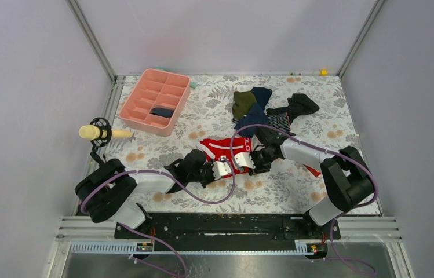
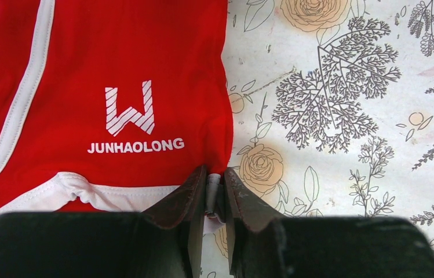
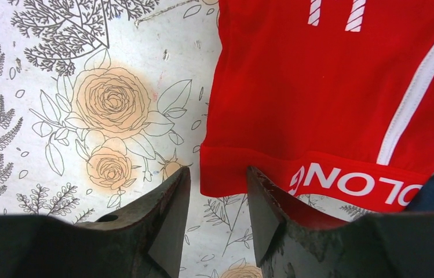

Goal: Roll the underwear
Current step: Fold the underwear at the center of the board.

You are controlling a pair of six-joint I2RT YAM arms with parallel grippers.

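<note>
Pinching the underwear (image 2: 116,69), left end effector (image 2: 214,176) nearly closed, right end effector (image 3: 219,179) parted at its waistband corner.

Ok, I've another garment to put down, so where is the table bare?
Bare floral tablecloth lies between the pink compartment tray and the pile of dark garments, and along the right edge beside that pile. Crowded: the centre, where the left claw and right claw meet at the red cloth briefs.

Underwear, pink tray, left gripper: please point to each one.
underwear (image 2: 116,52), left wrist view, red cloth above logo
pink tray (image 1: 145,123), top external view, near wall
left gripper (image 2: 214,179), left wrist view, between its fingertips
</note>
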